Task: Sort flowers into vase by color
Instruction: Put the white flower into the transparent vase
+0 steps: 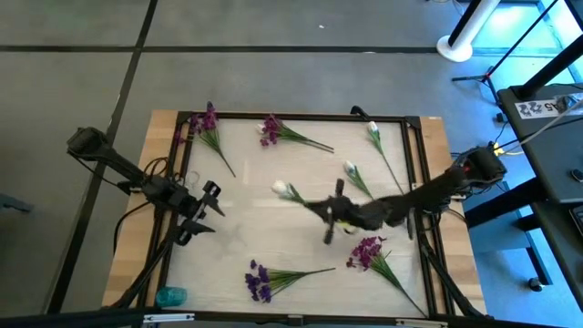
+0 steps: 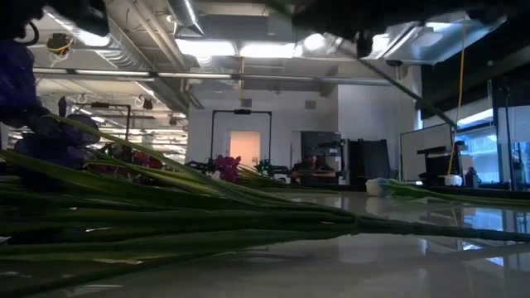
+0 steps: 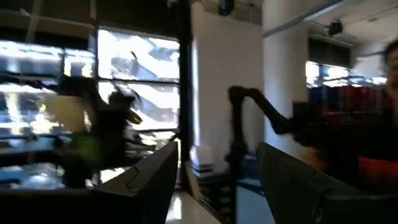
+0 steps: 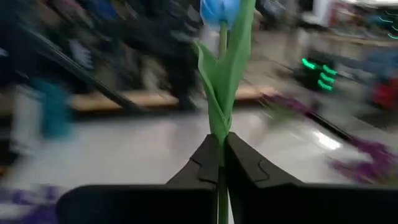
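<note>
Several flowers lie flat on the white tabletop: purple ones (image 1: 205,123) (image 1: 258,281), magenta ones (image 1: 271,129) (image 1: 367,251) and white-budded ones (image 1: 373,132) (image 1: 351,170). My right gripper (image 1: 314,208), over the table's middle, is shut on another white-budded flower (image 1: 282,189) (image 4: 222,68). A small teal vase (image 1: 170,296) stands at the near left corner. My left gripper (image 1: 211,208) (image 3: 214,186) is moving, open, near the left edge, with nothing between its fingers. My right gripper pinches the white-budded flower's green stem (image 4: 222,134) between its two fingertips, just below the leaves. The fingers reach level from the table's right, and the stem runs along them, back between them. The flower is lifted clear, its bud (image 4: 221,9) pointing ahead of the fingertips.
A dark frame (image 1: 291,117) rims the white surface, with wooden edge strips outside it. The purple flower at the near edge fills the low view's foreground (image 2: 166,215). Open surface lies between my two grippers.
</note>
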Motion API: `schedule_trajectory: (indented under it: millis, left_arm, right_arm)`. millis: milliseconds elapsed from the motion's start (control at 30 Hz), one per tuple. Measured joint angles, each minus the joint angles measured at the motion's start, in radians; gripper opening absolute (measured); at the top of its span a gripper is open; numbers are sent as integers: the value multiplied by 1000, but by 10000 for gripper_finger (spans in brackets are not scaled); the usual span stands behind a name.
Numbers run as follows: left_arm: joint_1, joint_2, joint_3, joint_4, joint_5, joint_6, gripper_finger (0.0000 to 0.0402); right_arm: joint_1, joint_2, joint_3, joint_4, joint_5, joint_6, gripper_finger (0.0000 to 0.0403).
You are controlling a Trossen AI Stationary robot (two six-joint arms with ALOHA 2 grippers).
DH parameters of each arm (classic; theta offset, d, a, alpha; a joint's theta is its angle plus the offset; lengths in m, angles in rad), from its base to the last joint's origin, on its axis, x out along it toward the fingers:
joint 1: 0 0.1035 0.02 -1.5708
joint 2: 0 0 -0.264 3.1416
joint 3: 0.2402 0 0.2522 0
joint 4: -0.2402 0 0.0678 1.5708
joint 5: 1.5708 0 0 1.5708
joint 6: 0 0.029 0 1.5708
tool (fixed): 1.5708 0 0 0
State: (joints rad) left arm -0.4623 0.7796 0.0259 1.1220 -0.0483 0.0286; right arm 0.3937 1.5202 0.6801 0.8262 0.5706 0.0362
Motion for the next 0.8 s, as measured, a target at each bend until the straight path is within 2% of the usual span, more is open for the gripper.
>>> schedule_trajectory:
  millis: [100, 167, 333, 467, 667, 800]
  left_arm:
    - [35, 107, 62, 18, -54, 1, 213]
    - [52, 196, 116, 10, -87, -5, 213]
    - [92, 434, 273, 15, -122, -17, 213]
    - [109, 583, 364, 102, -123, -15, 213]
    - [109, 729, 443, 217, -95, 32, 213]
    - [118, 786, 471, 285, -103, 35, 213]
  right_arm:
    - [11, 44, -41, 242, -65, -18, 8]
    - [11, 75, -31, 310, -82, -52, 9]
    - [10, 182, 81, 321, -134, -157, 5]
    - [10, 237, 164, 323, -185, -189, 11]
    - [12, 258, 195, 334, -120, -207, 7]
    - [12, 258, 195, 336, -118, -229, 7]
